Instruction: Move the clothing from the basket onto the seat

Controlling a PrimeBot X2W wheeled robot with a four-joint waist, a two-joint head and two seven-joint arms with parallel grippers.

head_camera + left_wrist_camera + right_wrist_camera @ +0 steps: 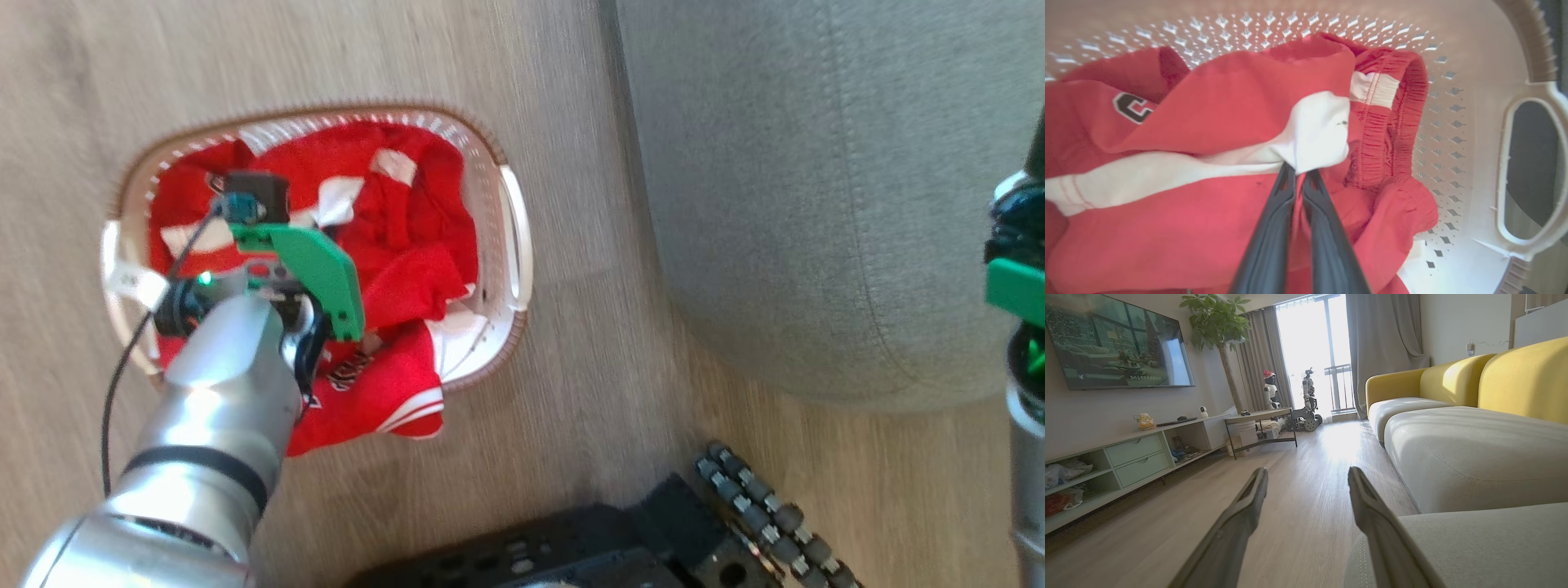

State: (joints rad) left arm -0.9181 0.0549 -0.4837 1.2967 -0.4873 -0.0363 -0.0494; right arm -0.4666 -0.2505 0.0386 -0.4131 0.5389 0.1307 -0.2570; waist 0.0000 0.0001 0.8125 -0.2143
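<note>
Left gripper (1296, 170) clenched on a white fold of the clothing (408, 204), heaped in the basket (516, 245); seat (816, 204) lies to the basket's right, nearer the splayed, empty right gripper (1307, 477).

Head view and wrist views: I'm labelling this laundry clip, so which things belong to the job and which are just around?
Job: clothing, basket, seat, left gripper shut on the clothing.
Lying about: television, plant, low cabinet, side table.
</note>
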